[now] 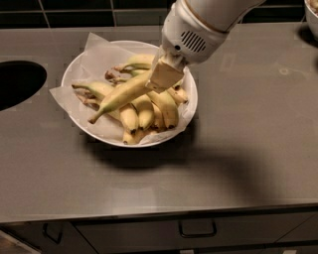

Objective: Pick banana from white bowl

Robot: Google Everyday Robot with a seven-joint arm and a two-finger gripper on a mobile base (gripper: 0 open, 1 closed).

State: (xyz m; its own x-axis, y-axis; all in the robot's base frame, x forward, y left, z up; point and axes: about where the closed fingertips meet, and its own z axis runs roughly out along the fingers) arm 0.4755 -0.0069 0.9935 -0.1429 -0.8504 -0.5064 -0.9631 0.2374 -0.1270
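my gripper (165,75) hangs at upper centre of the frame, pinching one end of the banana (121,96), which slants toward lower left over the other bananas (149,111) in the white bowl (194,96). the grasp looks made and lifting clear is left. the counter (248,149) is open to the right, with a dark hole (17,84) at left.

The white arm (213,12) slants down from the upper right, its vented wrist (191,38) tilted toward the lower left. The pincer (163,79) points downward, clamped on the banana (119,96) near its upper end.
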